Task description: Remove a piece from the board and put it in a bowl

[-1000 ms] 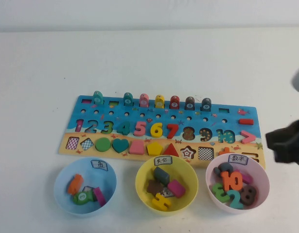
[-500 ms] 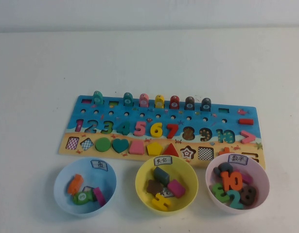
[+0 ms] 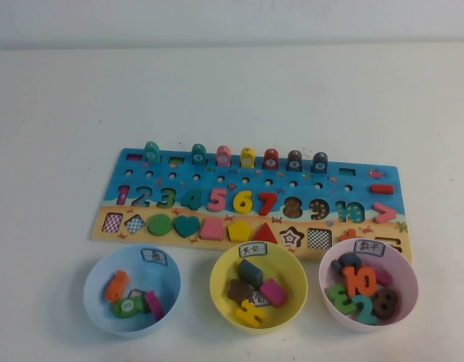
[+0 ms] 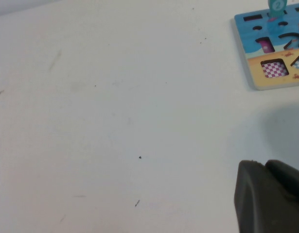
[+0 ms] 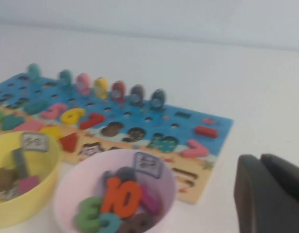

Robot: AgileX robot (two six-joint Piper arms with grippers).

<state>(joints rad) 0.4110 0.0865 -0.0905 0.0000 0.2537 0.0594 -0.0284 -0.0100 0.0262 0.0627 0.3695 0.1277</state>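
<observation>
Orange "10" (image 3: 360, 280) in pale pink bowl (image 3: 404, 264); board (image 3: 352, 179) blue above, sandy below; checkered cutouts (image 3: 318, 238)

A plain white table (image 3: 232, 98) fills the scene, meeting a pale wall (image 3: 232, 19) behind

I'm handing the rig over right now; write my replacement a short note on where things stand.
Right gripper: jaws shut, holding nothing, off to the side of the pink bowl, out of the high view.
Left gripper: parked over bare table by the board's left end, holding nothing.
Orange "10": lying in the pink bowl on other number pieces; its slot on the board is empty.
Done: piece in bowl.
Left: nothing visible for this piece.
</observation>
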